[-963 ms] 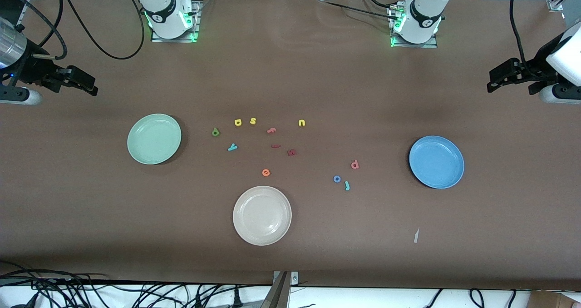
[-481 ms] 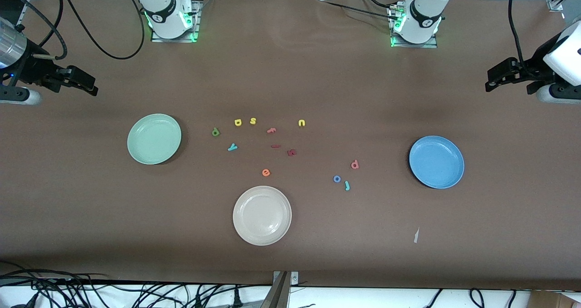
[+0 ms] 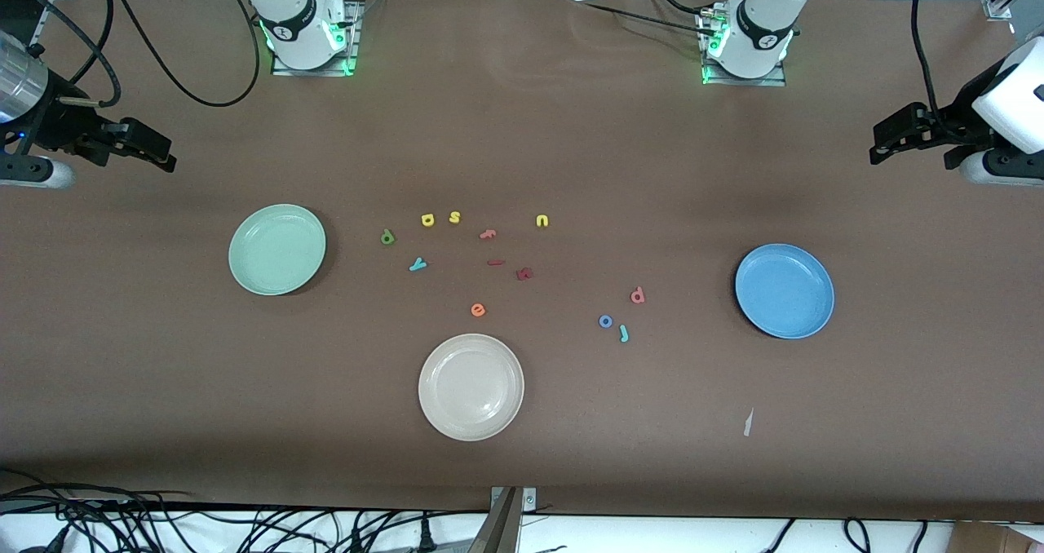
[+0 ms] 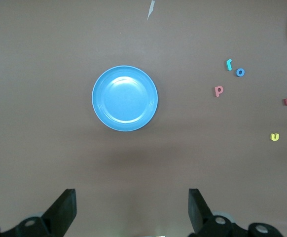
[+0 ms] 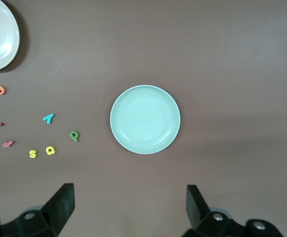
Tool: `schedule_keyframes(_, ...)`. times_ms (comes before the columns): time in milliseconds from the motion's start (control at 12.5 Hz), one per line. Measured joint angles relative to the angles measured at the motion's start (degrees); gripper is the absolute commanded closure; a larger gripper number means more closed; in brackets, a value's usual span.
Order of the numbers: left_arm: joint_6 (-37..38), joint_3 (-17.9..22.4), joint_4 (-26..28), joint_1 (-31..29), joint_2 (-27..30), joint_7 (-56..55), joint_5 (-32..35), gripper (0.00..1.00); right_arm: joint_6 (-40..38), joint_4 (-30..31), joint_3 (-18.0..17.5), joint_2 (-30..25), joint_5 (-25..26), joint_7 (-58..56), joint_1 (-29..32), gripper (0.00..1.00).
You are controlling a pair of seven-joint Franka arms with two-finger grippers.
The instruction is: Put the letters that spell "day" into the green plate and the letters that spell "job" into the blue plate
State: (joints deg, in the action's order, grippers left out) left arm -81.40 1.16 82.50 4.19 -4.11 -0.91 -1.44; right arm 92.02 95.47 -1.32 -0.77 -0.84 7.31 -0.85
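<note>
In the front view no letter is sorted yet: yellow "d" (image 3: 427, 220), green "a" (image 3: 387, 236) and teal "y" (image 3: 418, 264) lie beside the green plate (image 3: 277, 249); "j" (image 3: 624, 334), "o" (image 3: 605, 321), "b" (image 3: 638, 295) near the blue plate (image 3: 785, 291). The left wrist view shows the left gripper (image 4: 132, 212) spread wide, empty, high near the blue plate. The right wrist view shows the right gripper (image 5: 129, 210) likewise near the green plate; next, I judge, comes a descent onto one tiny letter.

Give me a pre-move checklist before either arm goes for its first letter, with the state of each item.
1. Left gripper open and holding nothing, over bare table at its end: ok.
2. Right gripper open and holding nothing, over bare table at its end: ok.
3. Green plate holds nothing: ok.
4. Blue plate holds nothing: ok.
5. Yellow d, green a, teal y lie apart on the table: ok.
6. Teal j, blue o, pink b reachable; j and o lie close together: cannot tell if fingers fit between.
</note>
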Motion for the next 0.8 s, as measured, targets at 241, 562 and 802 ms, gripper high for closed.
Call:
schedule_keyframes(241,0.2,-0.7,-0.1,0.0,0.0,0.0,0.0,0.00,0.0,0.0,0.0,0.0,0.0,0.0,0.0,0.00)
schedule_keyframes(562,0.4,-1.0,-0.2,0.1,0.0,0.0,0.0,0.00,0.0,0.0,-0.1,0.0,0.0,0.0,0.0,0.00)
schedule_keyframes(802,0.4,-0.9,-0.2,0.0,0.0,0.0,0.0,0.00,0.0,0.0,-0.1,0.0,0.0,0.0,0.0,0.00)
